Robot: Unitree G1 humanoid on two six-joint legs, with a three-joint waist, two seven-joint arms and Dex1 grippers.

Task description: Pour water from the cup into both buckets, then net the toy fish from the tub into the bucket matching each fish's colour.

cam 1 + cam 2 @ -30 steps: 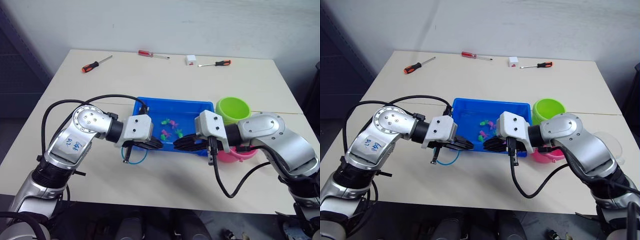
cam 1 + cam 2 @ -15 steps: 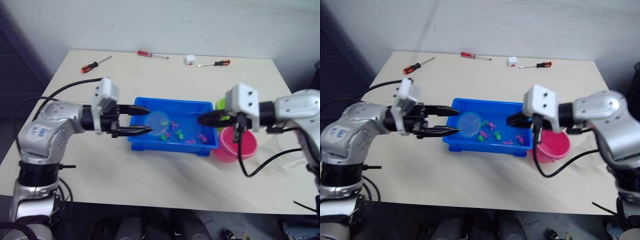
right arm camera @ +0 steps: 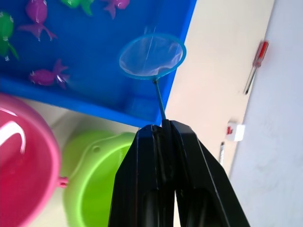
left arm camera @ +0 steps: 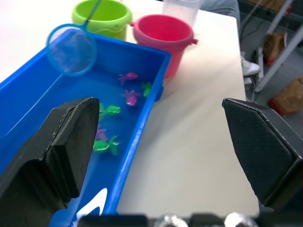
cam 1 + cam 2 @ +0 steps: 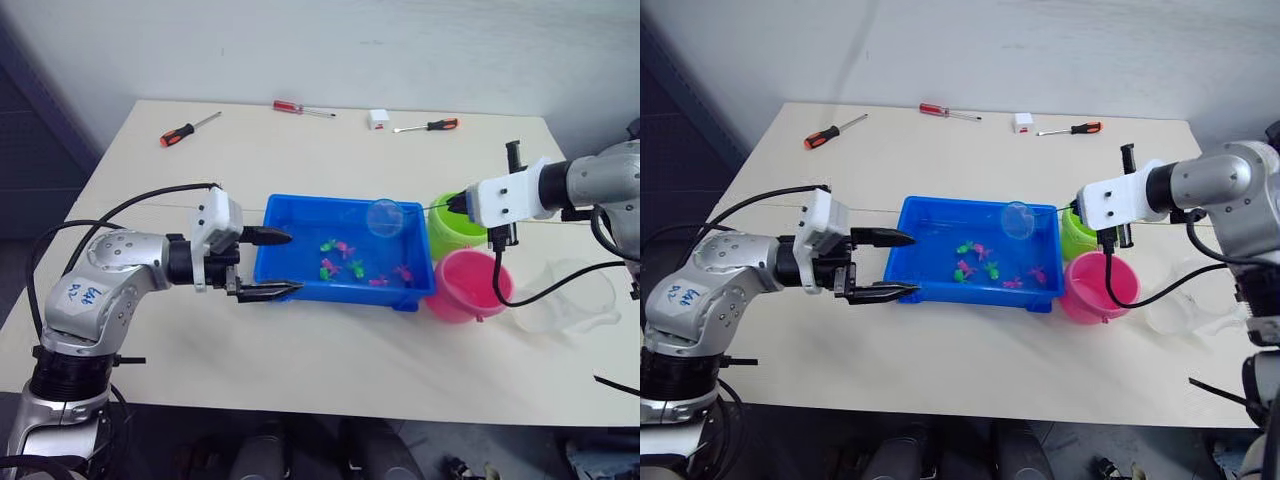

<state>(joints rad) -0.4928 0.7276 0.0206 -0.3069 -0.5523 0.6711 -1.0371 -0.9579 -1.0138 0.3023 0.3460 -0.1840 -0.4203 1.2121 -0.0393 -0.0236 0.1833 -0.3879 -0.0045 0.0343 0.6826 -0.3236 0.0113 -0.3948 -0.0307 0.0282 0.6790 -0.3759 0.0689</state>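
Netting was the step in hand: in the left eye view the right gripper (image 5: 458, 203) pinched the net (image 5: 384, 217) over the tub (image 5: 342, 292); next, dip toward a fish. In the left wrist view the left gripper (image 4: 163, 142) gaped empty. Bucket water levels were unclear.

On the worktop (image 5: 330, 360), the tub (image 5: 300, 220) holds the fish (image 5: 357, 268), with two buckets (image 5: 462, 285) and the jug (image 5: 563, 296) to its right.
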